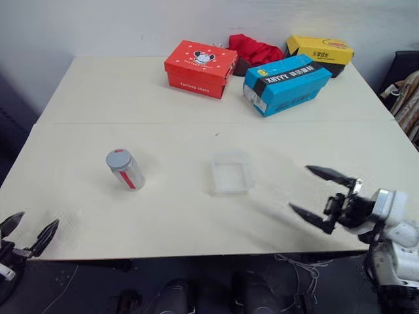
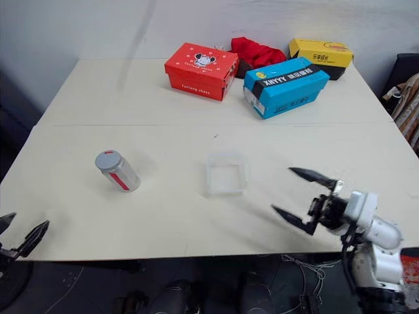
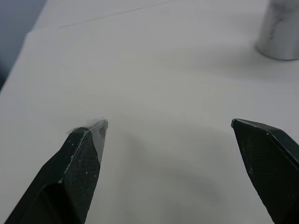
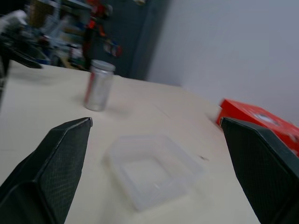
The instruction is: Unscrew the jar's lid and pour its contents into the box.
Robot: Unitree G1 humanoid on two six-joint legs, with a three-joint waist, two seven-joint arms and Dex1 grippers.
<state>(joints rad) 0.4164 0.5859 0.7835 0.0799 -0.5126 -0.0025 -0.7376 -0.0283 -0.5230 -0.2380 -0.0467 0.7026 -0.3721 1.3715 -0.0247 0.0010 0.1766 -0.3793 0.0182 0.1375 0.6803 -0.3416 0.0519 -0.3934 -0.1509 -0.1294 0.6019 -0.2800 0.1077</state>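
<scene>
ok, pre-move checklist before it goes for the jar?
1. Jar upright on the table, free of both grippers: ok.
2. Lid on the jar: ok, not yet unscrewed.
3. Left gripper open, nothing in it, at the table's near edge: ok.
4. Right gripper open, nothing in it, pointing toward the clear box: ok.
5. Clear box sits flat, beside the jar and apart from it: ok.
6. Contents inside the jar: cannot tell.

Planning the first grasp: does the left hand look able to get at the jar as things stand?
Probably yes: the left hand is open at the table's near edge, and bare tabletop lies between it and the upright jar.
</scene>
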